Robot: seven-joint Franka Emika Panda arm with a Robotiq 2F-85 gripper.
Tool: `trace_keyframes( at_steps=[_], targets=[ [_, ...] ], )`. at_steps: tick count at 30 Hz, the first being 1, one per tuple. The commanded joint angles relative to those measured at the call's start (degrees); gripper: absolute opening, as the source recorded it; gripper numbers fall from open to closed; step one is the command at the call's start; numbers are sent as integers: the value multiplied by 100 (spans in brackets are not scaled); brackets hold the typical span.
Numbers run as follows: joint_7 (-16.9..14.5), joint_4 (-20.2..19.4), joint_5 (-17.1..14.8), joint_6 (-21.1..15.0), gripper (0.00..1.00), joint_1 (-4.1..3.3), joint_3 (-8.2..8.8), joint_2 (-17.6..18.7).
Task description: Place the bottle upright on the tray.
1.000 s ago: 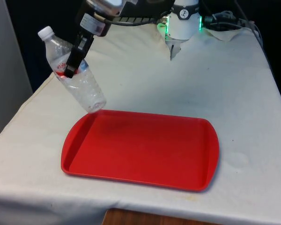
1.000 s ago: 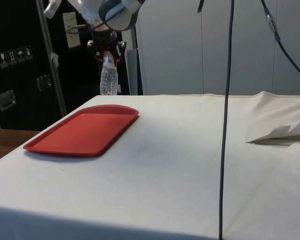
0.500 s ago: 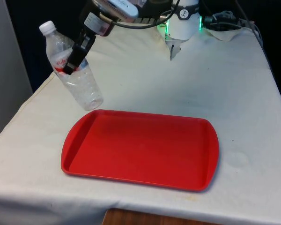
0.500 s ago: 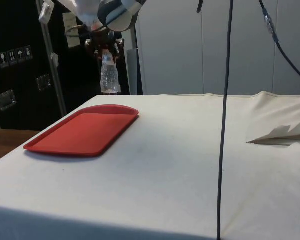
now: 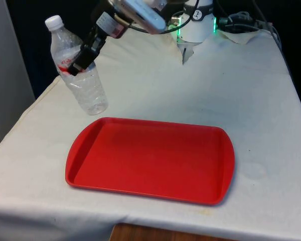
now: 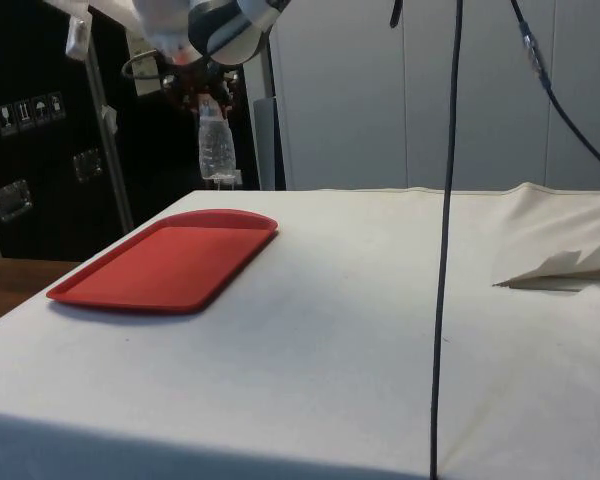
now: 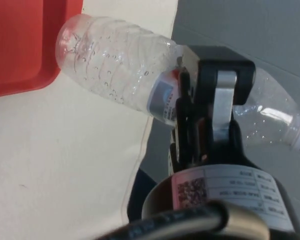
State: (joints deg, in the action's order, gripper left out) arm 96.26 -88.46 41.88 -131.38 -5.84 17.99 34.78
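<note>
White-clothed table [image 5: 200, 95], one red tray [image 5: 150, 158], gripper [image 5: 80, 57] clamping one bottle [image 5: 78, 68]

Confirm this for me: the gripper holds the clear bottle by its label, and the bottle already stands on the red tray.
Not quite. The gripper does hold the clear bottle by its label, but the bottle is not on the red tray. The front view shows it tilted beside the tray, off the corner at the front view's left; the side view shows it held above tray level.

One clear plastic bottle [image 5: 78, 70] with one white cap [image 5: 53, 21], one red tray [image 5: 150, 159], one black gripper [image 5: 79, 64], one white tablecloth [image 5: 231, 85] and one torn, rumpled fold in it
</note>
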Motion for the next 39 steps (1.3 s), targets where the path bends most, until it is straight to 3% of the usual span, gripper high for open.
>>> trace_keyframes(
  at_steps=[1,2,3,11,12,13,19,29,30,31,38,39],
  targets=[
    [120,57,115,74,3,-63,11,40],
    [34,6,52,34,3,-6,-23,0],
    [183,80,218,143,3,-69,-34,46],
    [395,229,630,481,3,-115,-206,103],
    [344,189,596,453,3,-63,-241,74],
    [418,246,670,516,3,-115,-229,115],
    [550,384,957,802,3,-149,-384,172],
    [647,602,1169,1220,3,-183,-642,252],
    [607,573,1169,1215,3,-149,-682,223],
    [659,630,1192,1266,3,-189,-670,264],
    [733,831,1427,1610,3,-223,-859,367],
    [693,785,1404,1570,3,-183,-882,332]
  ],
)
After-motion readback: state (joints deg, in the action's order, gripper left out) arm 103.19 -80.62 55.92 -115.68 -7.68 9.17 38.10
